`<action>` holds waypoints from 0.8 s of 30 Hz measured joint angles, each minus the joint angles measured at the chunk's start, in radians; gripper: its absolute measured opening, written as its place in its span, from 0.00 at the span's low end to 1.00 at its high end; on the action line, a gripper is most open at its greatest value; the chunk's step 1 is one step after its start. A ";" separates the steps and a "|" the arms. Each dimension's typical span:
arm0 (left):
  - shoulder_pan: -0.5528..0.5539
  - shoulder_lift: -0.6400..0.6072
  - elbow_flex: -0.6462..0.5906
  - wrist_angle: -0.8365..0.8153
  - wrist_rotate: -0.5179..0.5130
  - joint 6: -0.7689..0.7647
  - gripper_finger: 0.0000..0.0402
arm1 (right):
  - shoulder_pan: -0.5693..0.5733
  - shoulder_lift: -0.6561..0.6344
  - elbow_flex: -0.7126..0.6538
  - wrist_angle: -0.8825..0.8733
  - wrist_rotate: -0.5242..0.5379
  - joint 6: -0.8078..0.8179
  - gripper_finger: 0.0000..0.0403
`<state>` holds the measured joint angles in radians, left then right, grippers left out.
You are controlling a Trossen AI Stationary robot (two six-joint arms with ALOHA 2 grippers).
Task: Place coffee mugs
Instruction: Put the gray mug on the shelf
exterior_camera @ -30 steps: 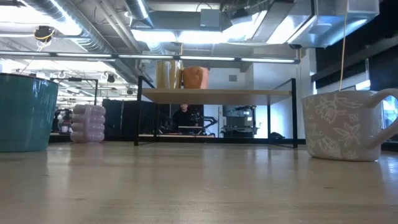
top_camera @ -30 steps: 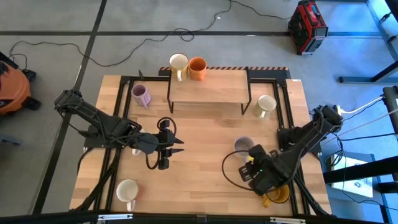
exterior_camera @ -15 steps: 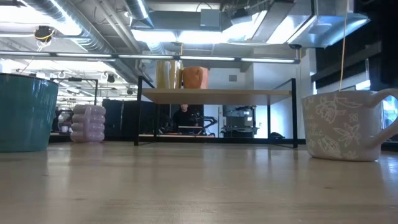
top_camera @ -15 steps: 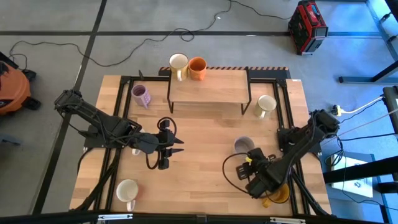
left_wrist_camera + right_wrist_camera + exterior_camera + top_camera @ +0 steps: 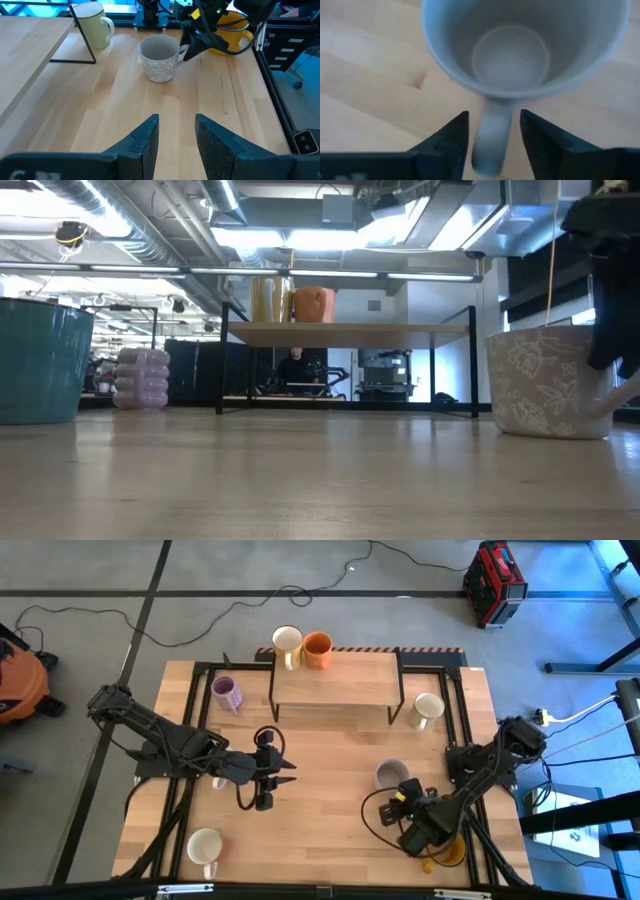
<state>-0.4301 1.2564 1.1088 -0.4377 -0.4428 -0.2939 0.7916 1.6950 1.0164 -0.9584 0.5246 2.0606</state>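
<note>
high: top-down | low: table-level | wrists: fwd, close | shared: grey-beige mug [image 5: 391, 774]

Amber-yellow mug [image 5: 447, 854] partly hidden beneath the right arm [image 5: 408, 802]; grey-beige mug [image 5: 522, 45] ahead, its rim cut off.

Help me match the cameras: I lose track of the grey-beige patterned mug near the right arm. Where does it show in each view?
High view: grey-beige mug right of centre, just ahead of the right gripper.
Low view: at the right edge, dark arm overlapping it.
Left wrist view: upper middle.
Right wrist view: fills the top, handle between the open fingers.
Shared landmark: the wooden shelf, behind the mug in the low view.
</note>
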 joint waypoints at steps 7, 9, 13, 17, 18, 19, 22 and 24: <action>0.000 0.000 0.000 -0.001 0.000 0.014 0.30 | 0.022 0.050 -0.005 0.005 -0.023 -0.002 0.16; 0.000 0.000 0.000 -0.001 0.000 0.016 0.30 | 0.021 0.056 -0.005 0.009 -0.021 -0.020 0.10; 0.005 0.000 0.000 -0.002 0.000 0.020 0.30 | 0.020 0.056 -0.005 0.008 0.000 -0.049 0.09; 0.016 0.000 0.000 -0.002 0.000 0.031 0.30 | 0.020 0.056 0.002 -0.008 0.000 -0.058 0.09; 0.016 0.000 0.000 -0.002 0.000 0.035 0.30 | 0.020 0.056 0.012 -0.017 -0.001 -0.060 0.09; 0.016 0.000 0.000 -0.001 0.000 0.035 0.30 | 0.020 0.056 0.025 -0.034 0.000 -0.065 0.09; 0.016 0.000 0.000 -0.001 0.000 0.035 0.30 | 0.018 0.056 0.081 -0.106 0.015 -0.074 0.09; 0.016 0.000 0.000 -0.001 0.000 0.035 0.30 | 0.011 0.056 0.125 -0.158 0.034 -0.077 0.09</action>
<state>-0.4145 1.2564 1.1088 -0.4384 -0.4428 -0.2584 0.8023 1.7512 1.1411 -1.1162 0.5587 1.9838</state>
